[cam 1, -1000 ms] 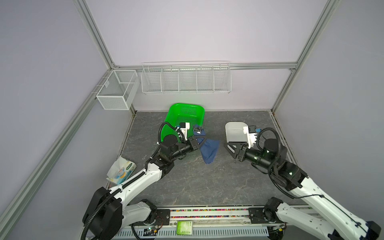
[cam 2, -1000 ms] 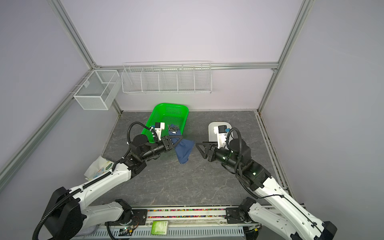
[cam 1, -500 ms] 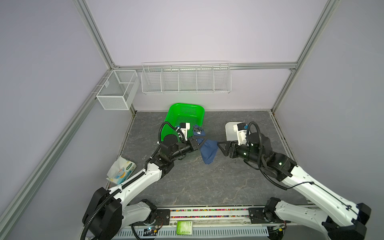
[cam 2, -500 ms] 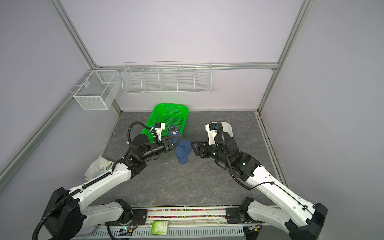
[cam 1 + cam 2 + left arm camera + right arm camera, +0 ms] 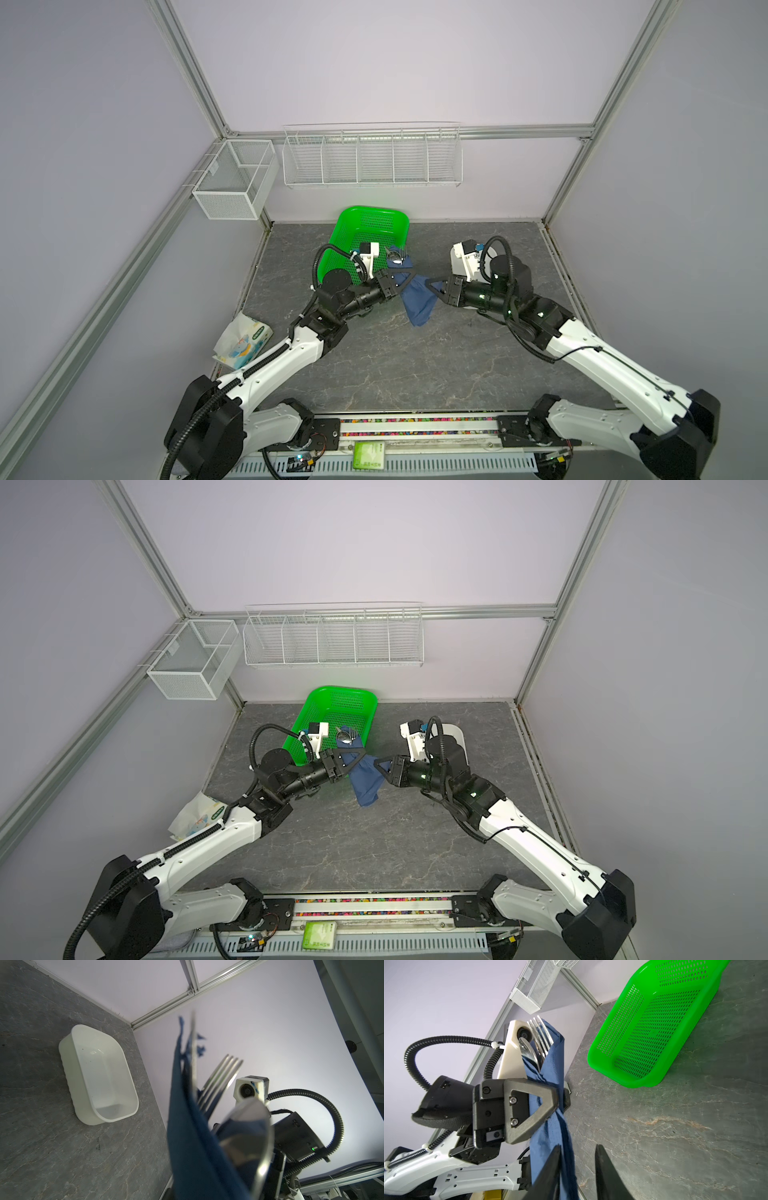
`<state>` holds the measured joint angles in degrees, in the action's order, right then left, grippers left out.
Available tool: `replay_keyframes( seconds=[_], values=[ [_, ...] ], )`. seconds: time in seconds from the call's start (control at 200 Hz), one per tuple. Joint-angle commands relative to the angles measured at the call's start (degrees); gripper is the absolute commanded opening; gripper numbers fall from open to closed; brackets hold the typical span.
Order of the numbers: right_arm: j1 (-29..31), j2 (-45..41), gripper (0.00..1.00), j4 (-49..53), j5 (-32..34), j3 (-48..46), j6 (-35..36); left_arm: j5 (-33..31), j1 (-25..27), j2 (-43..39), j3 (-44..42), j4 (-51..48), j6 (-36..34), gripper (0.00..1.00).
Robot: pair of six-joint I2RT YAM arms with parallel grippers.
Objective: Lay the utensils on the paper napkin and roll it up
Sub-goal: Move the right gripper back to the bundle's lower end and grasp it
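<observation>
Paper napkin (image 5: pixel 555 1064), pinched by left fingers (image 5: pixel 527 1087), hangs between parted right fingers (image 5: pixel 606 1178).

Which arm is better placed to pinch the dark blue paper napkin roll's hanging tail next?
Right. The right tool straddles the tail of the dark blue paper napkin roll, jaws apart. The left tool is shut around its middle, holding it with the shiny silver metal utensils inside.
</observation>
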<state>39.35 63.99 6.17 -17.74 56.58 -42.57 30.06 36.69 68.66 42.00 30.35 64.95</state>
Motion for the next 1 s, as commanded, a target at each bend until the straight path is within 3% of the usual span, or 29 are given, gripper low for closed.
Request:
replay_keyframes(
  seconds=[0.0,0.16,0.555,0.995],
  values=[
    [-0.43,-0.18,0.16,-5.55,-2.45,-1.64,-2.39,0.67,-0.39,0.81,0.03,6.17,3.93,0.02],
    [-0.43,-0.66,0.06,-6.79,-2.66,-2.63,-2.92,0.13,-0.39,2.36,-0.87,10.66,7.50,0.05],
    [-0.45,-3.69,0.06,-6.64,-0.46,-4.44,-3.21,-2.46,-0.64,2.68,-1.22,11.82,9.91,0.13],
    [-0.50,-3.91,0.06,-6.16,0.29,-4.19,-3.06,-4.38,-0.74,3.03,-2.80,15.37,12.57,0.16]
  ],
)
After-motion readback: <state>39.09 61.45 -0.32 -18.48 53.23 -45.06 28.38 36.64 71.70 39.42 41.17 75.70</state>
